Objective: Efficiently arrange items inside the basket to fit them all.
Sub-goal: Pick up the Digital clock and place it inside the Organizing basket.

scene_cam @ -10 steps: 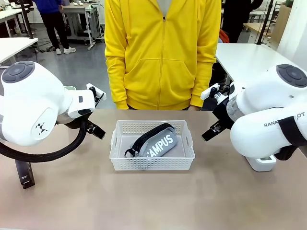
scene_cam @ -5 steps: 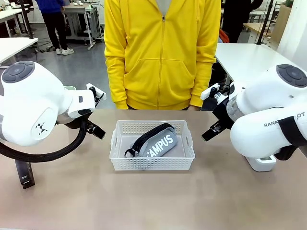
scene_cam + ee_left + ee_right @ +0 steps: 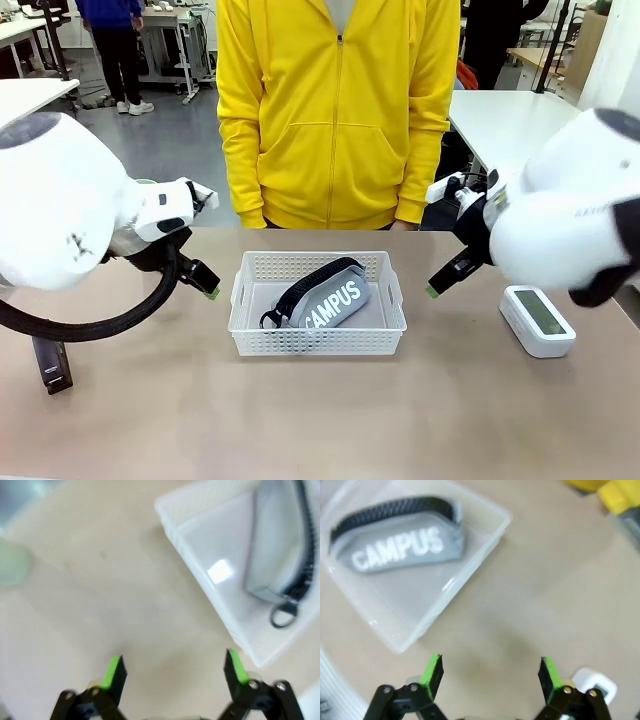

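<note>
The pale brown counter (image 3: pixel 320 420) spans the front view. A person in a yellow zip hoodie (image 3: pixel 338 110) stands at its far edge, arms hanging down. The two white robot arms bulk in from either side. The left arm (image 3: pixel 60 200) is over the counter's left part and the right arm (image 3: pixel 570 210) over its right part.

The small white rectangular plastic basket with lattice sides (image 3: pixel 318 342) sits in the middle of the counter, between the arms and nearer the far edge than the near one. Inside it the grey pencil pouch with a black zipper strip and white "CAMPUS" lettering (image 3: pixel 325 297) lies diagonally. Its ring end points toward the basket's near-left corner. A small light reflection (image 3: pixel 220 572) shows on the bare floor beside the pouch.

The white boxy device with a screen (image 3: pixel 537 320) rests flat near the counter's right edge, well apart from the basket. The black stapler (image 3: pixel 50 368) lies near the left edge. A blurred pale green cup (image 3: pixel 12 562) stands on the counter away from the basket.

The left claw (image 3: pixel 174 666) hangs over bare counter just beside the basket's left end, green pads wide apart and holding nothing. The right claw (image 3: pixel 490 671) is also spread wide and empty, over bare counter beside the basket's right end.
</note>
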Available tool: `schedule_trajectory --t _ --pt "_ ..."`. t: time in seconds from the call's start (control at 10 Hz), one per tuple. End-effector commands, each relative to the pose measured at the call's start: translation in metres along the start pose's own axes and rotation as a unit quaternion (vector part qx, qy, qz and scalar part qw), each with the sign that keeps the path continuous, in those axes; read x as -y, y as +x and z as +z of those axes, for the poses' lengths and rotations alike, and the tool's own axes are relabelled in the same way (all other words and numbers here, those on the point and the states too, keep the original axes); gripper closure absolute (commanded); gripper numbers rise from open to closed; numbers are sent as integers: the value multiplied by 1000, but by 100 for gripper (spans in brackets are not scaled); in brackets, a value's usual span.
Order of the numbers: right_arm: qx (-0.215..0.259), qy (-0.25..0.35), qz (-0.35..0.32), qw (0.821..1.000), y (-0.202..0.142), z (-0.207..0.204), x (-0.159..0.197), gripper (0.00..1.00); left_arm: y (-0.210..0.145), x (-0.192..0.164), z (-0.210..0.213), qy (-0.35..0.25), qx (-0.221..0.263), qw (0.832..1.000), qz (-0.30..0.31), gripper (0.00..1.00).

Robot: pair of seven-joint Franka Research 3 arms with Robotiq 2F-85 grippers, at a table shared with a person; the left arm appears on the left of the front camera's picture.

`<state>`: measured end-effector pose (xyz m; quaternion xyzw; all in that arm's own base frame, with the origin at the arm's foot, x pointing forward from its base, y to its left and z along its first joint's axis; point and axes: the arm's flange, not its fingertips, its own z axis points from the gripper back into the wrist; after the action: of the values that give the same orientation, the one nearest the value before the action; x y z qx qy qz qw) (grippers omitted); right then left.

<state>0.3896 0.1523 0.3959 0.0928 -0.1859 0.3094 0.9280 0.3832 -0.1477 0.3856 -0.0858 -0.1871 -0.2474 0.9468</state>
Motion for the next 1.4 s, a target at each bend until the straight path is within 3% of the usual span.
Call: schedule_trajectory --t 0.0,0.2,0.3,0.4,0.6,0.7,0.9,1.1,1.2,1.3 --pt "-41 109 -137 984 -3 53 40 0 -8 -8 42 -71 -12 993 96 0" --pt "28 244 -196 949 -38 97 67 0 -24 -30 75 -224 23 969 102 0" --pt "83 301 -226 923 -67 119 87 0 -43 -54 95 -275 71 949 136 0" --pt "209 355 -299 861 -150 151 131 0 -104 -127 131 -332 162 894 254 0" --pt "249 364 -325 837 -183 155 147 0 -130 -154 135 -343 191 869 302 0" --pt "296 379 -367 796 -223 156 166 0 -161 -181 140 -362 227 840 335 0" --pt "334 373 -400 767 -262 150 179 0 -197 -206 146 -368 273 808 370 0" --pt "357 367 -434 742 -294 141 186 0 -202 -194 140 -369 297 777 414 0" --pt "359 364 -449 733 -306 138 186 0 -196 -179 137 -372 305 766 426 0" --pt "363 354 -457 731 -311 137 184 0 -189 -173 138 -370 306 767 425 0"
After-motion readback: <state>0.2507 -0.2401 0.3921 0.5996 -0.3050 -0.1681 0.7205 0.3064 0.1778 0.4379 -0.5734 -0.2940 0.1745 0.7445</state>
